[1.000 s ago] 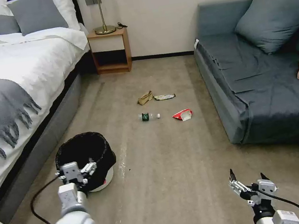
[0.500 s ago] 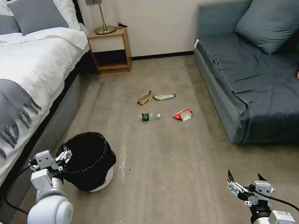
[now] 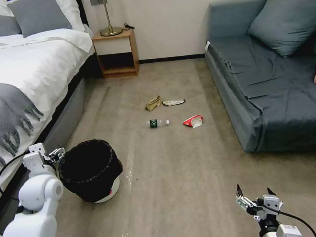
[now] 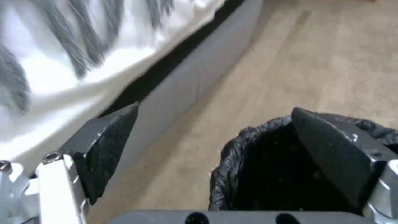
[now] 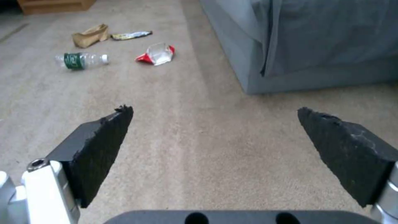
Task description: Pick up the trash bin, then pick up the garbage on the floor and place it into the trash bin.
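Beside the bed (image 3: 8,73), left gripper (image 3: 54,154) spread wide and empty, just at the rim of the bin (image 3: 90,170) on the carpet. Farther out, mid-floor, bottle (image 3: 158,123), paper bag (image 3: 153,103), wrapper (image 3: 174,102), red packet (image 3: 193,121). Low at right, right gripper (image 3: 254,199) gaping, holding nothing.

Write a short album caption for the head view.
Left gripper open beside the trash bin; four garbage pieces lie ahead.
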Robot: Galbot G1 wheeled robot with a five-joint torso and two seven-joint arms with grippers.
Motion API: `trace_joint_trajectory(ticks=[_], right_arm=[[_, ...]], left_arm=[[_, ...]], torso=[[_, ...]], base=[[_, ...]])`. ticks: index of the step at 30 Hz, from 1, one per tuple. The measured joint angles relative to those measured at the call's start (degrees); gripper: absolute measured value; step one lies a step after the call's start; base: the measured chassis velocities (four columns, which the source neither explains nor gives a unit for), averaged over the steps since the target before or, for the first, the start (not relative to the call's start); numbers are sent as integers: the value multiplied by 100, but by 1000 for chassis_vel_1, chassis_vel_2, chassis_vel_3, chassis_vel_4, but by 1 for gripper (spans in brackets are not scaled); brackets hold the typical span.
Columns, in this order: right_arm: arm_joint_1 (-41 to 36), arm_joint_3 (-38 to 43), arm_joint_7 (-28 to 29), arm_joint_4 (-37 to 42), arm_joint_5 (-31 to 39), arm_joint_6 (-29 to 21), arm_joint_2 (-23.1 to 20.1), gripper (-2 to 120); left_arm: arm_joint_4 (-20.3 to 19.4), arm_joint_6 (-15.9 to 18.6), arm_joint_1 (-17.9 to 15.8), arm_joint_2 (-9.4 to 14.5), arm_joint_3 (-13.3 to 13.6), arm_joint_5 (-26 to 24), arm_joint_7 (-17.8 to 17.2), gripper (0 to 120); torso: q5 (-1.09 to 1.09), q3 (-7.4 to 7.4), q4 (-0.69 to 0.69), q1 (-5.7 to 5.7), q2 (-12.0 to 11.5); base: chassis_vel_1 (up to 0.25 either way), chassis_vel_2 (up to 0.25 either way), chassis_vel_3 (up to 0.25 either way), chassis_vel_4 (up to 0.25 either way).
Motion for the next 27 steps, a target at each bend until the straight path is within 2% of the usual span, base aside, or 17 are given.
trace_joint_trajectory(ticks=[1,4,11,16,21,27], right_arm=[[0,0,0,0,0,0,0,100],[26,-4,16,-71,-71,68,-1,100],[49,-82,45,-228,-258,223,-2,100],[38,-96,69,-310,-361,327,-2,100],[37,-94,74,-323,-371,345,-2,100],[42,-57,98,-368,-377,367,-2,100]], left_arm=[[0,0,0,0,0,0,0,99],[307,310,-301,51,68,-468,21,98],[758,606,-625,-52,217,-771,3,98],[1102,666,-723,-184,299,-764,-58,99],[1197,673,-741,-213,311,-740,-62,99],[1497,672,-813,-321,342,-620,-64,99]], torso=[[0,0,0,0,0],[1,0,0,0,0],[1,0,0,0,0],[0,0,0,0,0],[1,0,0,0,0],[1,0,0,0,1]], base=[[0,0,0,0],[0,0,0,0],[0,0,0,0],[0,0,0,0],[0,0,0,0],[0,0,0,0]])
